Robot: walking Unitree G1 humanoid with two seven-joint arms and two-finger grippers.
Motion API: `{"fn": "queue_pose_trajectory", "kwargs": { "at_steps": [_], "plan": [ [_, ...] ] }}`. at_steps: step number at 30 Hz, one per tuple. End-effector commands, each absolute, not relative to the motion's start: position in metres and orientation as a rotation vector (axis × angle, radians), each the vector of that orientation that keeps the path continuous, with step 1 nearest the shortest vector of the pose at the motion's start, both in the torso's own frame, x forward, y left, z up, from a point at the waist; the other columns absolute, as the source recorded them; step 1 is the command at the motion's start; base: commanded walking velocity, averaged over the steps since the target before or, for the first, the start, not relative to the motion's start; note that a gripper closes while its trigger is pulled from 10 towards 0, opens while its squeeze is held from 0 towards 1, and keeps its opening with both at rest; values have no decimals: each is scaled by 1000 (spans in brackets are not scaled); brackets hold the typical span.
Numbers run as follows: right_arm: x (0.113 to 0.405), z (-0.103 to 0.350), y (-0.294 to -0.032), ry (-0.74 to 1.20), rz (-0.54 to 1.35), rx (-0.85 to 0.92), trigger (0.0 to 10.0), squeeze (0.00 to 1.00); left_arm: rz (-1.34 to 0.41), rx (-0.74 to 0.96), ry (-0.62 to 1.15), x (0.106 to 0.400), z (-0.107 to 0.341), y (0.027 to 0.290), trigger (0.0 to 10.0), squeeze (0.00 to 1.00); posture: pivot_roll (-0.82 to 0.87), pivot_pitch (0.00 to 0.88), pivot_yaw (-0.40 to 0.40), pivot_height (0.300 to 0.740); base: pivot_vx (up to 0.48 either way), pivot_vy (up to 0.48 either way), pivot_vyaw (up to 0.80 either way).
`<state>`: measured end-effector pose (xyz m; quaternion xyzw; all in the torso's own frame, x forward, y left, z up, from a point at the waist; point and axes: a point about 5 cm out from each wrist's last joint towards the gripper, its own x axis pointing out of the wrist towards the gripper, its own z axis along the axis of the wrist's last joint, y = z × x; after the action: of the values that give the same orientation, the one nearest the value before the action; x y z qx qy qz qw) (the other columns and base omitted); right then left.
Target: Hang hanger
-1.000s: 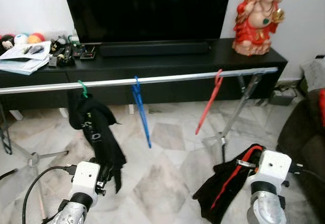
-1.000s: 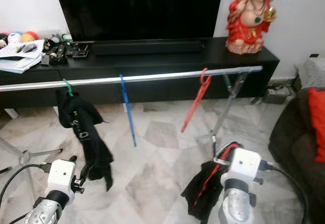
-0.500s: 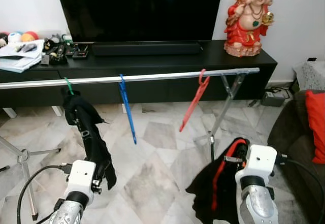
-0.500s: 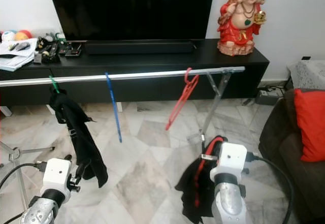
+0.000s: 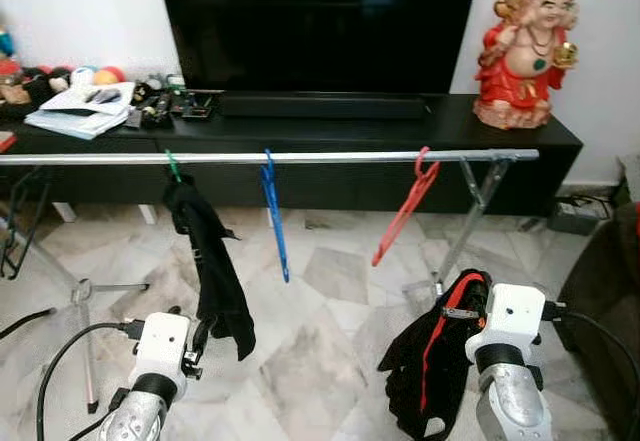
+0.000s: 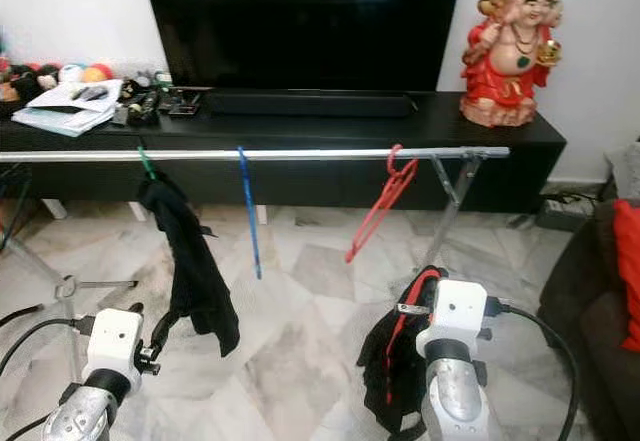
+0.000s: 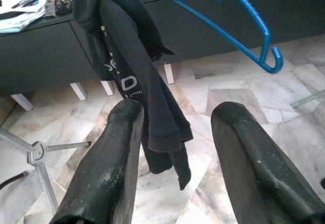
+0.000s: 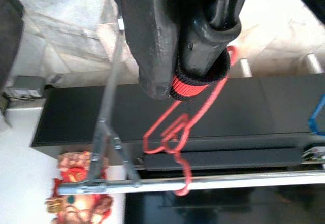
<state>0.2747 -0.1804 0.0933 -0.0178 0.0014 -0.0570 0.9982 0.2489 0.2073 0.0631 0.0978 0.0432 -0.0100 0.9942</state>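
A black garment [image 5: 432, 346] with red trim sits low on the right, near the robot, clamped in the right gripper [image 8: 190, 56], whose black fingers [image 8: 152, 36] are pressed tight around the garment's ribbed red edge. The garment hangs down from the gripper toward the pale marble-patterned floor tiles [image 5: 320, 361].

Farther off, a long silver metal clothes rail [image 5: 330, 157] runs left to right across the scene on folding metal legs [image 5: 470, 211]. Three hangers are hooked over it: an empty red plastic hanger [image 5: 405, 211] towards the right end, tilted on a slant; an empty blue plastic hanger [image 5: 274, 213] near the middle; and a green hanger hook [image 5: 172, 166] to the left, carrying a black shirt with pale lettering [image 5: 213, 266].

The left gripper [image 7: 177, 148] is low on the left, near the robot, its two black fingers [image 7: 109, 173] spread wide with nothing between them, pointing toward the hanging black shirt without touching it.

Beyond the rail stands a long black low cabinet [image 5: 300, 121] against a white wall. On it are a large dark television screen [image 5: 320, 21], a red and gold laughing figurine [image 5: 525, 56] at the far right, and a stack of papers and small clutter [image 5: 90, 111] at the far left.
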Motion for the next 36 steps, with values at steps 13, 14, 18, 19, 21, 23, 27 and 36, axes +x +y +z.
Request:
{"fn": "queue_pose_trajectory", "kwargs": {
  "at_steps": [13, 14, 18, 19, 21, 23, 27, 36],
  "plan": [
    [274, 92, -178, -3, -94, -37, 10000, 0, -58, 147, 100, 246, 62, 206, 10000, 0, 94, 9, 0, 740, 0, 0, 0],
    [274, 92, -180, -4, -103, -41, 10000, 0, -59, 149, 99, 246, 63, 207, 10000, 0, 94, 9, 0, 740, 0, 0, 0],
    [276, 93, -183, -10, -118, -41, 10000, 0, -62, 151, 99, 247, 64, 210, 10000, 0, 93, 17, 8, 740, 0, 0, 0],
    [276, 93, -183, -10, -119, -40, 10000, 0, -64, 155, 99, 247, 64, 210, 10000, 0, 95, 20, 9, 740, 0, 0, 0],
    [275, 93, -182, -9, -120, -39, 10000, 0, -67, 160, 96, 248, 66, 211, 10000, 0, 97, 22, 10, 740, 0, 0, 0],
    [275, 92, -181, -8, -122, -37, 10000, 0, -66, 160, 94, 248, 66, 211, 10000, 0, 98, 24, 11, 740, 139, 0, 0],
    [274, 92, -182, -6, -128, -36, 10000, 0, -68, 160, 92, 248, 67, 210, 10000, 0, 97, 29, 13, 740, 302, 0, 0],
    [275, 93, -184, -8, -134, -39, 10000, 0, -78, 158, 90, 249, 68, 208, 10000, 0, 98, 34, 11, 740, 338, 0, 0]
  ]
}}
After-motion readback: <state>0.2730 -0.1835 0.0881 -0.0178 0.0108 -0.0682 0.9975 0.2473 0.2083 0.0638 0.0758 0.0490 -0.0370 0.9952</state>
